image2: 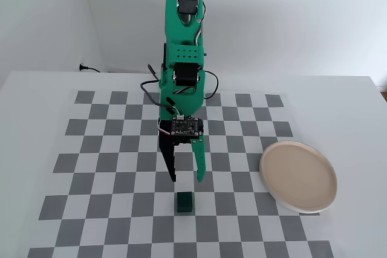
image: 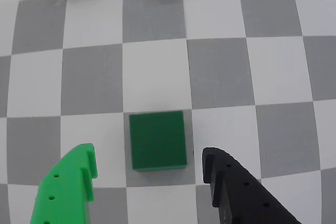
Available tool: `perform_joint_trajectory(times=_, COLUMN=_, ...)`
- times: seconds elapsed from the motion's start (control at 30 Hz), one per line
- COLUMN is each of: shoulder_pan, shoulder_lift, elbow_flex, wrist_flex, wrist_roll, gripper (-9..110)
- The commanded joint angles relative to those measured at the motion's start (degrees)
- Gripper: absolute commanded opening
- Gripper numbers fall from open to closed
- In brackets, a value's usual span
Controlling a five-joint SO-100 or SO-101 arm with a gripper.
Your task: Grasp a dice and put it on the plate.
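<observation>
Jaws spread wide, holding nothing. In the wrist view the gripper (image: 149,169) has one bright green finger at lower left and one black finger at lower right, with the dice (image: 158,140) centred in the gap between them, touching neither.

The dice sits flat on the checkered table (image: 220,72), roughly filling one grey square, edges square to the pattern. In the fixed view the gripper (image2: 186,179) hangs just above and slightly behind the dice (image2: 184,202), fingertips not yet down around its sides.

The plate (image2: 298,176) lies well apart from the dice, to the right in the fixed view, empty, flat on the table.

Judged stage: pre-grasp alignment; descent and closing not yet done.

Risks from here:
- Tips may land on the dice's top face if the descent drifts forward, tipping or shoving it.
- Closing too high would catch only the upper edge; a smooth cube could squirt out.
- The plate's raised rim could snag the dice if it is carried too low.
</observation>
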Motion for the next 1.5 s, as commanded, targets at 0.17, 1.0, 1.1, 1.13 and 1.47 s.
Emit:
perform_joint_trajectory(times=0.17, shoulder_pan=0.09, shoulder_lift=-9.93, elbow_flex=-11.69, wrist_flex=-3.69, wrist_roll=0.70, gripper=16)
perform_joint_trajectory(times=1.0, shoulder_pan=-0.26, shoulder_lift=-23.91, elbow_flex=-12.22, wrist_flex=-11.34, wrist_roll=0.18, gripper=16)
perform_joint_trajectory(times=1.1, shoulder_pan=0.09, shoulder_lift=-24.79, elbow_flex=-12.13, wrist_flex=-11.87, wrist_roll=0.09, gripper=16)
perform_joint_trajectory(times=1.13, shoulder_pan=0.09, shoulder_lift=-25.22, elbow_flex=-12.13, wrist_flex=-12.04, wrist_roll=0.09, gripper=16)
perform_joint_trajectory(times=1.47, shoulder_pan=0.88, shoulder_lift=-28.48, elbow_flex=-12.13, wrist_flex=-14.85, wrist_roll=-0.62, gripper=15)
